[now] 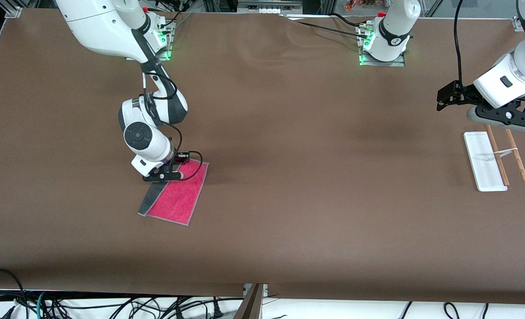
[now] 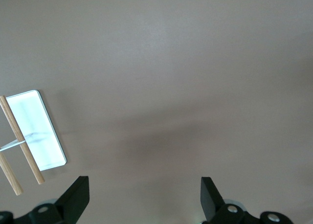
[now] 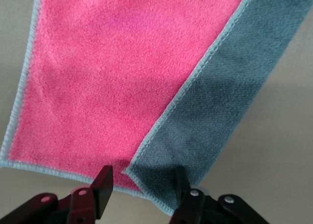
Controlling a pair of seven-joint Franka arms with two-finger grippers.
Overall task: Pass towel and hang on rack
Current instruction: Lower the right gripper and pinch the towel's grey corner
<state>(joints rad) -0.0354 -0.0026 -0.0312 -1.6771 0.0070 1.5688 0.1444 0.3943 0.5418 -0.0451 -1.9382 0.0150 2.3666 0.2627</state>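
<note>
Pink-red terry towel (image 1: 176, 193), one long edge folded over to show its grey reverse, lies flat toward the right arm's end of the table. It looks soft and limp; that doubled corner offers thickness. The right gripper (image 3: 141, 185) straddles it, fingers parted. The left gripper (image 2: 145, 197) waits wide open above the white-based wooden-rod rack (image 1: 496, 159).

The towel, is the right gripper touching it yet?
Cannot tell. In the right wrist view the right gripper straddles the towel edge, but contact isn't plain.
</note>
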